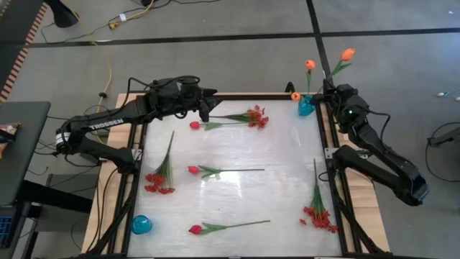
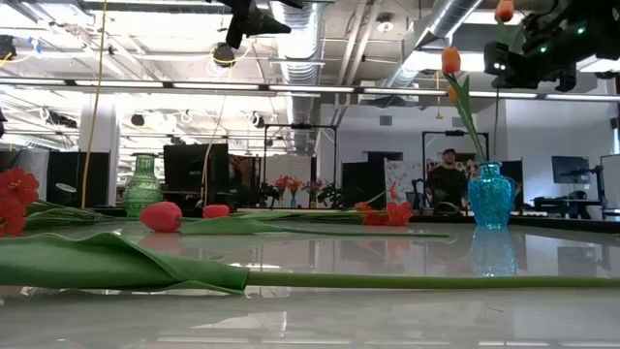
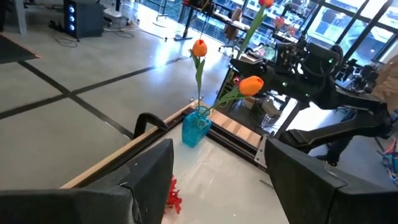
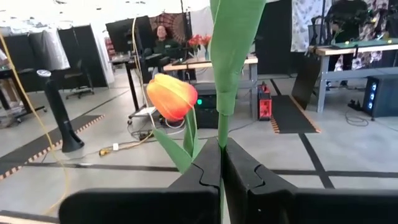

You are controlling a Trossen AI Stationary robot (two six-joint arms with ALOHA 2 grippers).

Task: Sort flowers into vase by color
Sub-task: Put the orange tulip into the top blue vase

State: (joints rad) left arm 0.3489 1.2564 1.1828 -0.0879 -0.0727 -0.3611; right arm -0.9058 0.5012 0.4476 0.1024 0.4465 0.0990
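My right gripper (image 1: 330, 85) is raised beside the far right corner, shut on the stem of an orange tulip (image 1: 348, 54) whose bloom stands above it (image 2: 504, 10). A blue vase (image 1: 305, 106) in that corner holds two orange tulips (image 1: 310, 65). My left gripper (image 1: 207, 106) is open and empty, high over the table's far left part (image 3: 217, 155). Three pinkish-red tulips (image 1: 192, 170) and three red sprays (image 1: 255, 116) lie flat on the table. My right gripper pinches the orange tulip's green stem (image 4: 222, 127) between its two fingers, which lie across the stem. The stem and a long leaf rise upright above the fingers. The tulip is lifted clear of the table; its stem runs on below the fingers.
A second blue vase (image 1: 141, 224) stands at the near left corner. A green vase (image 2: 142, 184) shows at the far left in the low view. Flowers lie spread across the table, with bare surface in its middle right. A person (image 2: 448, 174) sits in the room behind.
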